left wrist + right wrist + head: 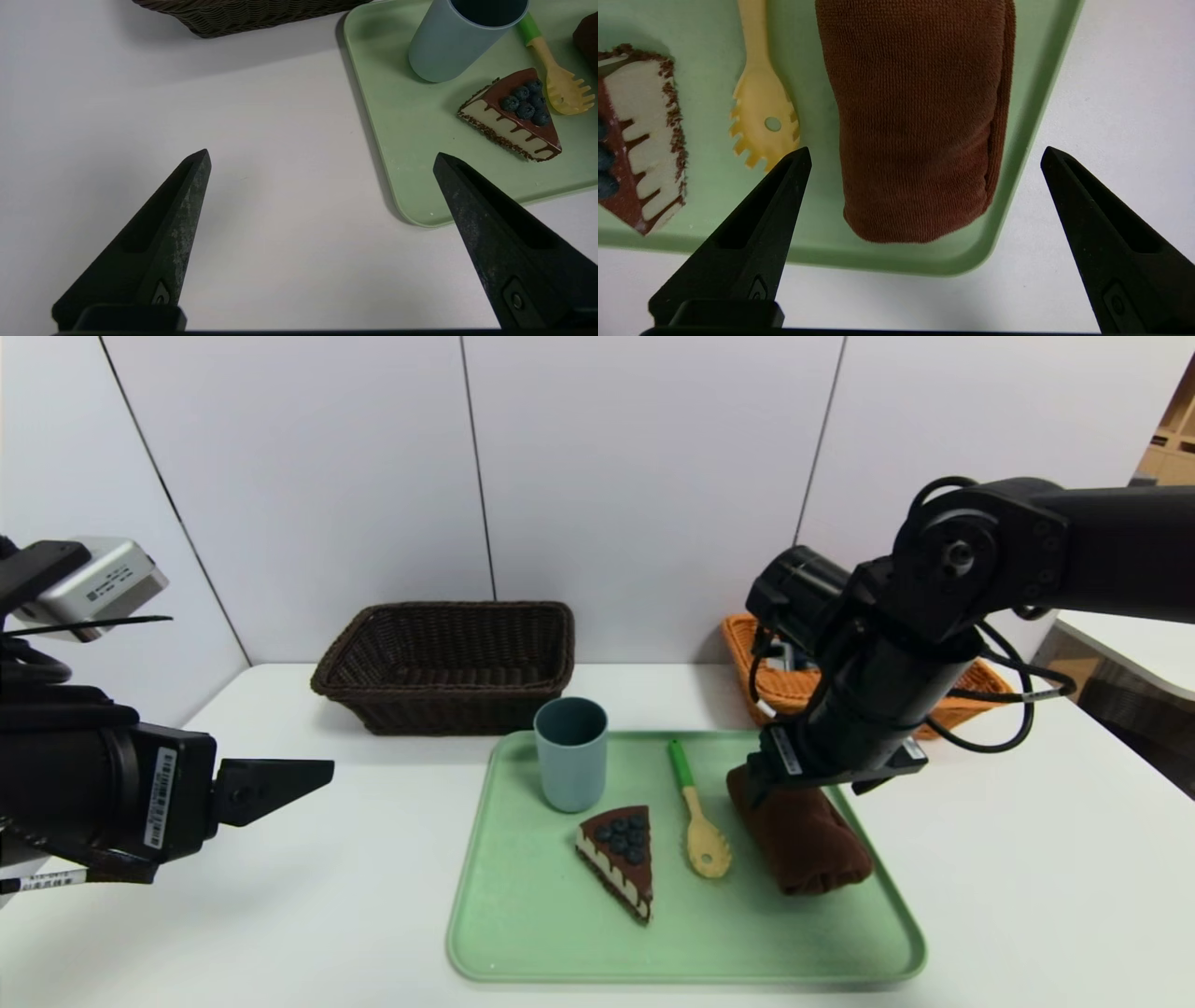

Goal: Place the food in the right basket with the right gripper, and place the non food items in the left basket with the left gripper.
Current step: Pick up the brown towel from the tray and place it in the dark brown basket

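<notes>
On the green tray [523, 933] lie the food, a chocolate cake slice [618, 859], a blue-grey cup [570, 753], a yellow spoon with a green handle [698, 812] and a rolled brown towel [803, 840]. My right gripper [924, 156] hangs open above the towel [915, 93], holding nothing; the cake [640, 140] lies off to one side of it. My left gripper [322, 158] is open and empty over bare table, left of the tray [411, 140]. The dark left basket [448, 663] stands behind the tray. The orange right basket [775, 672] is partly hidden by my right arm.
The white table [280, 915] ends at a grey wall just behind the baskets. Bare tabletop lies left of the tray and to its right [1027, 859].
</notes>
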You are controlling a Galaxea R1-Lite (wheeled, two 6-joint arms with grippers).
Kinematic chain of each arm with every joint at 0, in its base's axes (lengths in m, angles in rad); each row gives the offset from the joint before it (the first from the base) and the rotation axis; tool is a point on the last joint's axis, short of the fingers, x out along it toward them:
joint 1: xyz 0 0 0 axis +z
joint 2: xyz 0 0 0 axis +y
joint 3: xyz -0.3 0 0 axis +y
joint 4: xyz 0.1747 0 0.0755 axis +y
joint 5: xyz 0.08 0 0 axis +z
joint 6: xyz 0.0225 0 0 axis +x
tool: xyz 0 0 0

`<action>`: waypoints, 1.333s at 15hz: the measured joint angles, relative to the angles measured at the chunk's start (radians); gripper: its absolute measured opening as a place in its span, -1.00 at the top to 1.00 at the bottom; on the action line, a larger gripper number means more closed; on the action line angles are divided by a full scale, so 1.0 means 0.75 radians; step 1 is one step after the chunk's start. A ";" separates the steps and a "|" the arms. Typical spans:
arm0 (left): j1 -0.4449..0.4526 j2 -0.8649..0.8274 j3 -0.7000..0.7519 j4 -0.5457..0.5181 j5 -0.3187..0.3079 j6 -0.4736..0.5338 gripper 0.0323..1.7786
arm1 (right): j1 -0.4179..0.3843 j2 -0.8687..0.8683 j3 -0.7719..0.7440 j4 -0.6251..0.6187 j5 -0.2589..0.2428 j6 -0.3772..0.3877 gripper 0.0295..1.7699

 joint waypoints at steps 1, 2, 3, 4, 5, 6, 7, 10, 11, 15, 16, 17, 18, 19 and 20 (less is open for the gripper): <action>0.000 -0.002 0.000 0.000 -0.001 0.000 -0.90 | 0.000 0.023 0.000 -0.007 -0.001 0.001 -0.92; 0.000 -0.005 0.000 0.000 0.000 0.001 -0.90 | 0.000 0.044 0.001 -0.007 -0.001 0.001 -0.92; 0.000 -0.007 -0.001 -0.001 -0.001 0.001 -0.90 | -0.001 0.060 0.001 -0.007 -0.001 0.001 -0.92; 0.000 -0.008 -0.004 -0.001 -0.001 0.001 -0.90 | -0.001 0.075 0.001 -0.007 -0.001 0.000 -0.92; 0.000 -0.009 -0.010 -0.002 -0.001 0.000 -0.90 | -0.002 0.089 0.001 -0.007 0.000 0.001 -0.92; 0.000 -0.010 -0.019 0.000 -0.001 0.001 -0.90 | -0.003 0.101 0.000 -0.008 -0.001 0.001 -0.92; 0.000 -0.010 -0.029 0.000 -0.001 0.000 -0.90 | -0.005 0.110 0.000 -0.008 -0.001 0.001 -0.92; 0.000 -0.010 -0.043 -0.001 -0.001 0.000 -0.90 | -0.008 0.126 -0.002 -0.014 -0.001 0.001 -0.92; 0.000 -0.010 -0.044 -0.001 -0.001 0.000 -0.90 | -0.010 0.129 -0.002 -0.020 0.000 0.001 -0.92; -0.001 -0.005 -0.050 -0.001 -0.003 0.001 -0.90 | -0.014 0.146 -0.001 -0.027 -0.001 0.002 -0.92; -0.001 -0.003 -0.050 -0.001 -0.003 0.002 -0.90 | -0.014 0.152 -0.001 -0.027 -0.001 0.003 -0.92; -0.002 -0.003 -0.049 -0.001 -0.003 0.001 -0.90 | -0.014 0.158 -0.003 -0.029 -0.001 0.002 -0.92; -0.001 -0.003 -0.048 -0.001 -0.003 0.001 -0.90 | -0.014 0.164 -0.003 -0.041 -0.001 0.002 -0.92; -0.001 -0.003 -0.048 -0.001 -0.003 0.000 -0.90 | -0.013 0.167 -0.003 -0.052 0.001 0.001 -0.92; -0.001 -0.003 -0.048 -0.001 -0.003 0.001 -0.90 | -0.013 0.171 -0.003 -0.056 -0.001 0.001 -0.76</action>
